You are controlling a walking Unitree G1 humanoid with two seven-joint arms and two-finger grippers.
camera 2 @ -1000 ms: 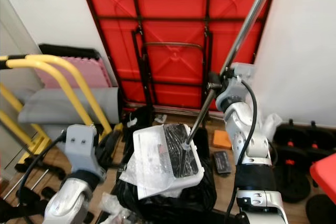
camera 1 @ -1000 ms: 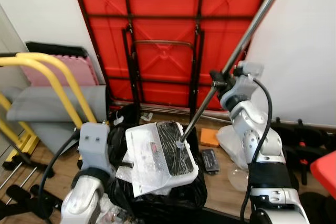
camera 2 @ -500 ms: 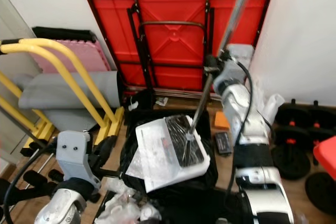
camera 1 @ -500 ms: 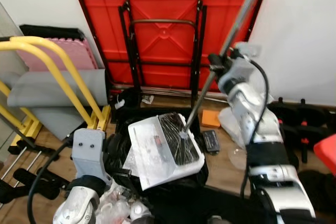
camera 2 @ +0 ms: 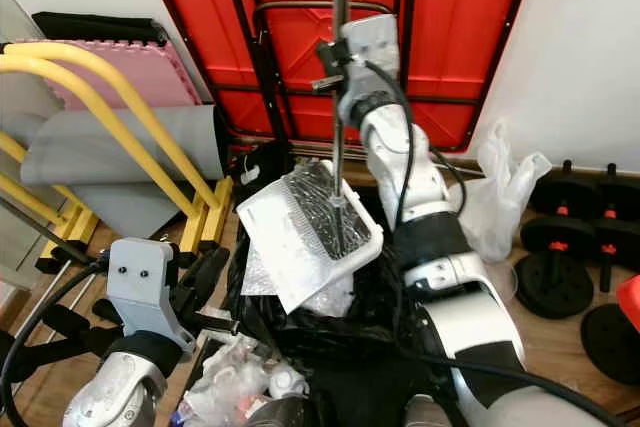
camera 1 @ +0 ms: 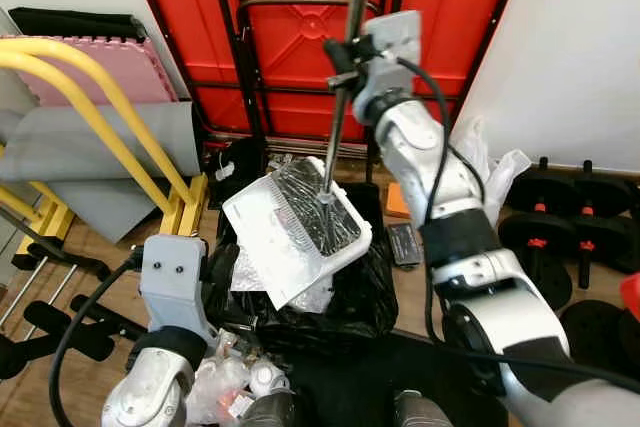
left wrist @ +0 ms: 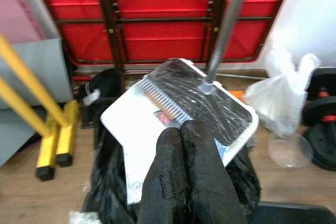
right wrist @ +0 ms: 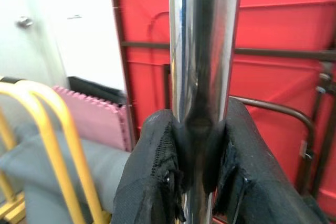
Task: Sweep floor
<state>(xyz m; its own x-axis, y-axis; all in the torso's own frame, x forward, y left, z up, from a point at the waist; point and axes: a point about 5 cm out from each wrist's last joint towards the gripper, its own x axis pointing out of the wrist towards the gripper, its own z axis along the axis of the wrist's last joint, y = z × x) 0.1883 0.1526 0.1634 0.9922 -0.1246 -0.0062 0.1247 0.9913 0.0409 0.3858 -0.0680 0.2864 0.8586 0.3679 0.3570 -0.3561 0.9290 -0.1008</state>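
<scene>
A white dustpan [camera 1: 295, 227] with a dark, foil-like load hangs tilted above the open black trash bag [camera 1: 340, 292]. Its long steel pole [camera 1: 338, 117] stands almost upright in front of the red folded table. High on that pole my right gripper [camera 1: 345, 50] is shut, and the right wrist view has both black fingers [right wrist: 157, 166] pressed on the shaft. My left gripper [left wrist: 184, 177] is low at the bag's near-left side, fingers together, pointing at the dustpan [left wrist: 178, 108]. I cannot tell whether it pinches the bag's edge.
The red folded table [camera 1: 300, 7] leans on the wall behind. Yellow tube frames [camera 1: 110, 117], a grey mat and a pink foam mat stand left. Dumbbells [camera 1: 560, 217] and a white plastic bag [camera 1: 480, 162] lie right. Crumpled litter [camera 1: 235, 387] sits by my feet.
My right arm has swung the pole from leaning right to nearly upright, and the dustpan now tips more steeply over the bag. The camera has dipped and shifted.
</scene>
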